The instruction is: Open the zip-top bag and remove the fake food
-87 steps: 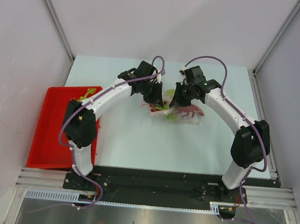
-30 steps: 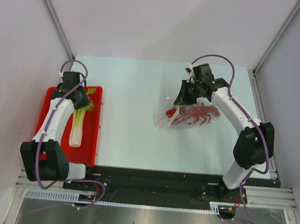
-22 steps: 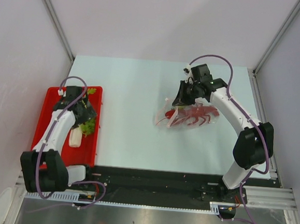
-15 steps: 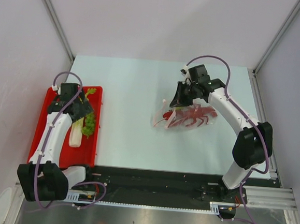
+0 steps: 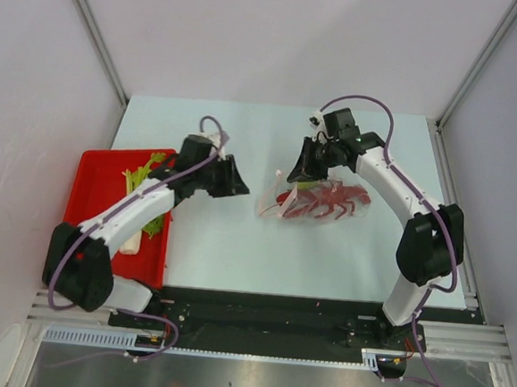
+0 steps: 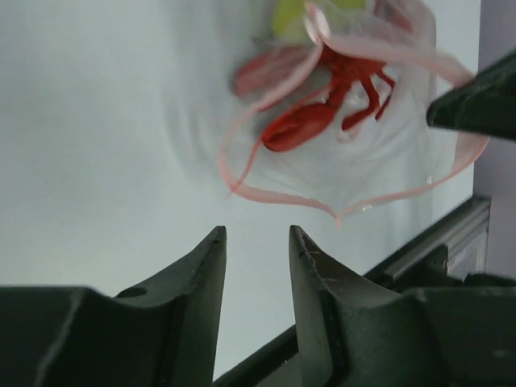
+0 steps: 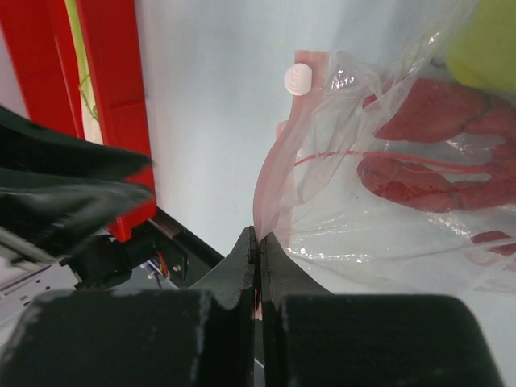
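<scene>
The zip-top bag (image 5: 316,202) lies mid-table with its pink-red mouth gaping open toward the left. Inside it are the red lobster (image 5: 325,201) and the yellow-green pear (image 6: 286,12). My right gripper (image 5: 298,173) is shut on the bag's pink mouth edge (image 7: 266,201) and holds it up. My left gripper (image 5: 240,183) is open and empty, well above the table just left of the bag's mouth (image 6: 274,189). The pale stalk vegetable (image 5: 139,180) and green grapes (image 5: 155,227) lie in the red tray.
The red tray (image 5: 92,207) sits at the table's left edge, under my left arm. It also shows in the right wrist view (image 7: 113,97). A white zip slider (image 7: 298,79) sits at the bag's mouth corner. Grey walls enclose the table.
My left gripper left the grapes in the red tray and swung right, empty, to just left of the bag's mouth. My right gripper kept its hold on the bag.
</scene>
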`<state>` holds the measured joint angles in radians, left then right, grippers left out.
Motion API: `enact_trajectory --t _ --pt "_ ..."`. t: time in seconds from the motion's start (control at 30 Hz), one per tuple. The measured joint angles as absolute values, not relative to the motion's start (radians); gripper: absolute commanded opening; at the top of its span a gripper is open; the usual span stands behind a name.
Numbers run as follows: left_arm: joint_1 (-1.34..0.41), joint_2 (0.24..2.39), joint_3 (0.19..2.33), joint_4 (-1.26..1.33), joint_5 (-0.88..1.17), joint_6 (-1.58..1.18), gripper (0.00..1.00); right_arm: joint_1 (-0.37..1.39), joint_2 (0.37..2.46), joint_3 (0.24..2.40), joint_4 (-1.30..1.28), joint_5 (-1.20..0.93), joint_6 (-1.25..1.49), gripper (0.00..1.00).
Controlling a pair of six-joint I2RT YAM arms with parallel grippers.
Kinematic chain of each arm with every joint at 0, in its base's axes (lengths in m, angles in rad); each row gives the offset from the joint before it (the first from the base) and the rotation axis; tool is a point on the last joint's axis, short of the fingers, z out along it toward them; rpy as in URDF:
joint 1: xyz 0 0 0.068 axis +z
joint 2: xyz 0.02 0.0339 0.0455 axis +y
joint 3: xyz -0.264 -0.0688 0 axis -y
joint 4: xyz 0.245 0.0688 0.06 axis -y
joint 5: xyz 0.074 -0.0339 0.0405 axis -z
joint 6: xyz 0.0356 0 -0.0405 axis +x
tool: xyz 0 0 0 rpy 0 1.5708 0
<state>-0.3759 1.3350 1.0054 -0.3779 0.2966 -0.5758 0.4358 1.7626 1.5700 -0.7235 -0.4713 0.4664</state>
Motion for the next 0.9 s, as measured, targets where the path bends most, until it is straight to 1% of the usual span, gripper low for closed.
enact_trajectory --t 0.07,0.13,0.27,0.43,0.5,0.53,0.57,0.63,0.73,0.9 --pt "-0.433 1.41 1.011 -0.338 0.348 -0.576 0.32 0.432 1.771 1.578 -0.72 -0.49 0.479 0.0" --pt "-0.467 1.48 1.032 -0.316 0.382 -0.572 0.32 0.43 1.773 1.579 -0.719 -0.503 0.49 0.0" --pt "-0.512 1.622 1.123 -0.298 0.42 -0.547 0.39 0.42 1.773 1.58 -0.716 -0.533 0.515 0.0" --pt "-0.54 1.736 1.232 -0.302 0.435 -0.482 0.4 0.399 1.773 1.579 -0.706 -0.567 0.544 0.0" --pt "-0.543 1.759 1.256 -0.3 0.451 -0.464 0.41 0.394 1.773 1.577 -0.701 -0.577 0.551 0.0" --pt "-0.545 1.77 1.266 -0.299 0.457 -0.456 0.44 0.393 1.773 1.575 -0.698 -0.582 0.554 0.0" --pt "-0.546 1.779 1.271 -0.297 0.46 -0.449 0.49 0.391 1.773 1.574 -0.698 -0.585 0.556 0.0" --pt "-0.547 1.799 1.274 -0.29 0.47 -0.427 0.53 0.389 1.773 1.57 -0.697 -0.591 0.562 0.0" --pt "-0.548 1.832 1.274 -0.29 0.481 -0.396 0.57 0.385 1.773 1.568 -0.697 -0.597 0.568 0.0" --pt "-0.552 1.88 1.274 -0.299 0.487 -0.356 0.58 0.379 1.773 1.568 -0.697 -0.605 0.57 0.0"
